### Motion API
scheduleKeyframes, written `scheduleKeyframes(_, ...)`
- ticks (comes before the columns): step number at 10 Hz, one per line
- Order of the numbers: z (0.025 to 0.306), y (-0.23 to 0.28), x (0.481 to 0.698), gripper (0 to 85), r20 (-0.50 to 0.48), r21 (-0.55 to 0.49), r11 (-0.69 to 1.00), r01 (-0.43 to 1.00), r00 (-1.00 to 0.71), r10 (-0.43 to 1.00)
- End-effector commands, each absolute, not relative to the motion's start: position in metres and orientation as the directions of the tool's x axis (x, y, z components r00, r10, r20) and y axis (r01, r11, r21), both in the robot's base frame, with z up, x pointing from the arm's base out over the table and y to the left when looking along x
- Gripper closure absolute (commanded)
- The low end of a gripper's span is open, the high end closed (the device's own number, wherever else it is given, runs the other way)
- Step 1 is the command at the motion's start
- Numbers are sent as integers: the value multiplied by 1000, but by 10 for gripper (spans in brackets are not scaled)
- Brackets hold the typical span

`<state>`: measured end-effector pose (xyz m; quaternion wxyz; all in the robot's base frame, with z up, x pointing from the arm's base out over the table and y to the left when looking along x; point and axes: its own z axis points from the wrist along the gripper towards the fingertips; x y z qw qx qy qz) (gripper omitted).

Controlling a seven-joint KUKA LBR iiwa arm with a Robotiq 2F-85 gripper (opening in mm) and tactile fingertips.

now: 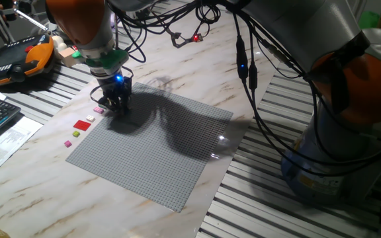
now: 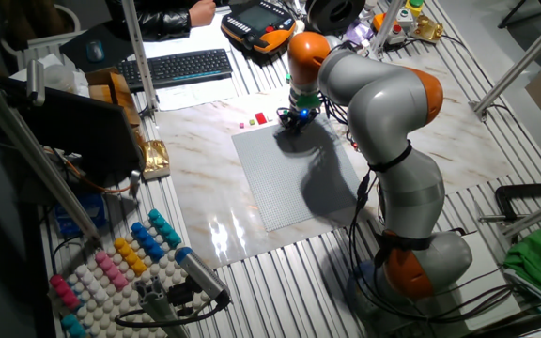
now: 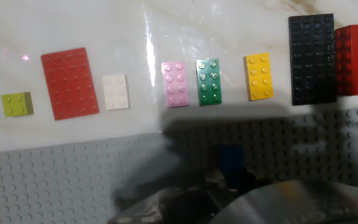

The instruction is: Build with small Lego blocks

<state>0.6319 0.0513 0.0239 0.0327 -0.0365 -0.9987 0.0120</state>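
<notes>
From one fixed view, the hand [image 1: 114, 104] is pressing down at the grey baseplate [image 1: 152, 151]'s 10 o'clock corner, with a red block [image 1: 82, 124] lying on the marble surface [image 1: 38, 173] at its 8 o'clock. The other fixed view isn't adding much. In the hand view, small blocks are sitting in a row above the baseplate: lime [image 3: 17, 104], red, white [image 3: 115, 92], pink [image 3: 175, 83], green [image 3: 207, 81], yellow [image 3: 258, 76], black [image 3: 312, 59]. A blue block [image 3: 232, 160] is sitting by the blurry fingers, but honestly can't tell if they're clamped.

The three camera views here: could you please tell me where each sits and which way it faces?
One fixed view: raised above the table edge, facing the large grey studded baseplate; gripper and arm show.
The other fixed view: high, adjacent side; whole arm shows.
Hand view: looking down onto blocks; fingers blurred.
Shared: baseplate, big red rectangular plate.
</notes>
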Motion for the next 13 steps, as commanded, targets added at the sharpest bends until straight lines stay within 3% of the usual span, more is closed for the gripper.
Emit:
scheduleKeyframes(1,24,52,632,707,63,-25,998,58,-996,59)
scheduleKeyframes(9,22,49,632,730,72,-27,999,30,-997,32)
scheduleKeyframes(10,22,49,632,700,74,-29,999,32,-997,34)
scheduleKeyframes(12,23,50,631,540,79,-31,999,42,-996,45)
scheduleKeyframes(13,24,51,631,563,83,-28,999,42,-996,44)
